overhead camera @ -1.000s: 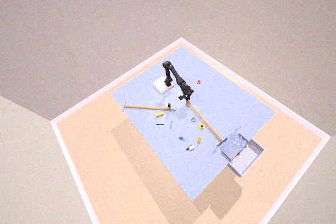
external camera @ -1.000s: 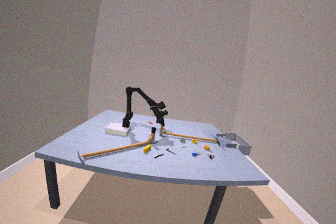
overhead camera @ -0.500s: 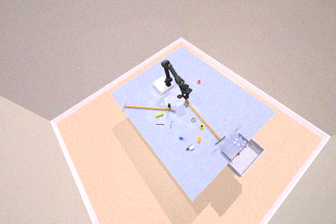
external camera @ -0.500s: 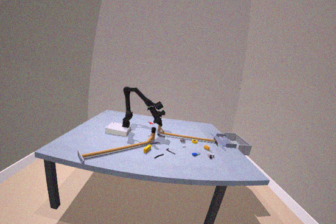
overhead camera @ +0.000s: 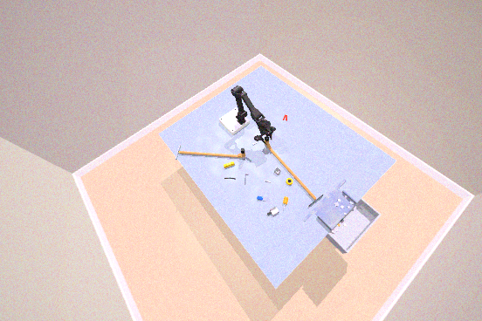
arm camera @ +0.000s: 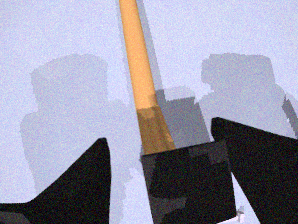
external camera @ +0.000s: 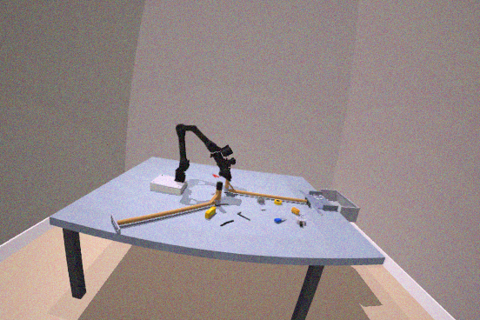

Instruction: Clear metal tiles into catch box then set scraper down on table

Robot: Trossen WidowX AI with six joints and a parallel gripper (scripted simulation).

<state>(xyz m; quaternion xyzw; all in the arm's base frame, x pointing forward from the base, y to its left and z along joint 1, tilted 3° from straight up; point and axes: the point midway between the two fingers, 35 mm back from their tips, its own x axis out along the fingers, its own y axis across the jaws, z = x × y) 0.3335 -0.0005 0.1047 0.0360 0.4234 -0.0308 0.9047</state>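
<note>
The long scraper [overhead camera: 290, 170] [external camera: 270, 196] [arm camera: 132, 50] has an orange handle reaching from my gripper to the steel plate [overhead camera: 329, 215]; its blade [overhead camera: 315, 201] is at the plate's near edge. My gripper [overhead camera: 265, 138] [external camera: 225, 176] [arm camera: 161, 135] is open, its fingers apart on either side of the scraper's upright black grip [arm camera: 192, 180]. Several pale tiles [overhead camera: 341, 207] show on the plate, toward its far side. The catch box [overhead camera: 359, 225] [external camera: 348, 204] is at the plate's far end, with a few small bits inside near the plate. Whether the blade touches the plate is unclear.
Another orange-handled tool [overhead camera: 210, 153] [external camera: 165, 213] lies to the left. Between the two handles and beyond lie a yellow block [overhead camera: 229, 165] [external camera: 210, 212], a small grey box [overhead camera: 277, 171], a yellow ring [overhead camera: 289, 181] [external camera: 278, 202] and a blue piece [overhead camera: 259, 198] [external camera: 277, 220].
</note>
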